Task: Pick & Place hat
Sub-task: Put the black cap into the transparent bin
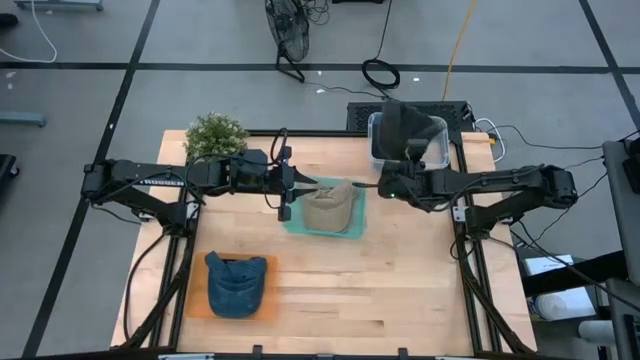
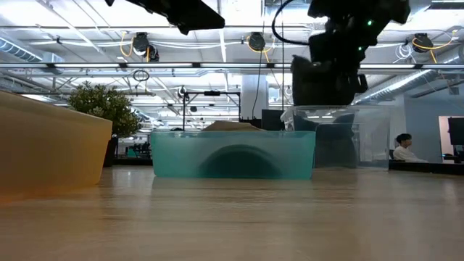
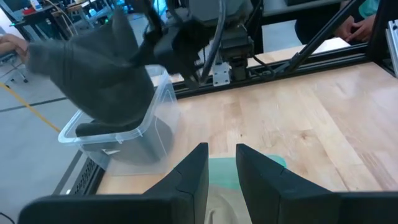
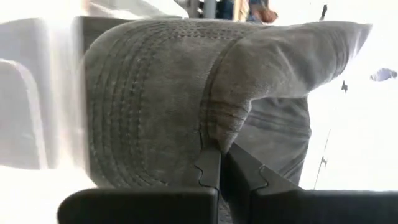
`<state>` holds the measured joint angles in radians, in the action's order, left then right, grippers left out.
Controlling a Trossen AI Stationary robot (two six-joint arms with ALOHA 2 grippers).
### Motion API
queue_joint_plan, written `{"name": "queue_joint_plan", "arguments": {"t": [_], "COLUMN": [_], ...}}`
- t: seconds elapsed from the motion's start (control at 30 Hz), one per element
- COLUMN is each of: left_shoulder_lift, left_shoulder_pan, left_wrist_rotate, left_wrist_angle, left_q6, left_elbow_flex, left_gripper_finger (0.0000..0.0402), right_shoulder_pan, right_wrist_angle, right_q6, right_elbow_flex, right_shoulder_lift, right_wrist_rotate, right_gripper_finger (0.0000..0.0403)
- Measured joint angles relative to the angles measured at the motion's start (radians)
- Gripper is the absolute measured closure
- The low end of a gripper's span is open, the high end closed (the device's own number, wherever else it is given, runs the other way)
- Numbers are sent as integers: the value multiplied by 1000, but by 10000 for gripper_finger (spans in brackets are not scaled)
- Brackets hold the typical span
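My right gripper (image 1: 404, 160) is shut on a dark grey hat (image 1: 410, 128) that it holds over a clear plastic bin (image 1: 440, 152) at the table's far right. The hat also shows in the left wrist view (image 3: 102, 81) and the low view (image 2: 324, 81). A beige hat (image 1: 330, 205) lies in a teal tray (image 1: 352, 228) at the table's middle. My left gripper (image 3: 221, 171) hovers open and empty above the far-left side of that tray. A blue hat (image 1: 237, 283) lies on an orange tray (image 1: 200, 305) at the near left. My right gripper pinches the grey hat between its two fingers at a seam where the stitched brim meets the crown (image 4: 211, 134). The hat is lifted clear of the table and hangs below the fingers, over the bin's opening (image 3: 115, 127).
A potted plant (image 1: 215, 135) stands at the far left corner of the table. The clear bin holds something dark (image 2: 335, 145). Bare wood lies at the near right (image 1: 400, 290). A person sits in the room beyond the table (image 2: 400, 147).
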<state>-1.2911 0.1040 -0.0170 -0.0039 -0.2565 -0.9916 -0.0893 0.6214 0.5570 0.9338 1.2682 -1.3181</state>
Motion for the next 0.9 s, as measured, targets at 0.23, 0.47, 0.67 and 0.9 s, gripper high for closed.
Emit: {"name": "queue_joint_plan", "arguments": {"t": [0.23,0.47,0.67,0.9], "left_shoulder_lift": [0,0,0,0], "left_shoulder_pan": [0,0,0,0], "left_wrist_rotate": [1,1,2,2], "left_wrist_angle": [-31,-31,-30,-29], "left_q6": [-3,-6,-6,-6], "left_elbow_flex": [0,0,0,0], "left_gripper_finger": [309,309,309,309], "right_shoulder_pan": [-48,-76,-60,-60], "right_wrist_angle": [-389,-483,-482,-483], "right_q6": [362,387,390,345], "right_elbow_flex": [-150,-227,-282,-323], "right_shoulder_lift": [-14,-118,-192,-220], "right_wrist_rotate": [34,82,170,165], "right_gripper_finger": [403,403,395,336]}}
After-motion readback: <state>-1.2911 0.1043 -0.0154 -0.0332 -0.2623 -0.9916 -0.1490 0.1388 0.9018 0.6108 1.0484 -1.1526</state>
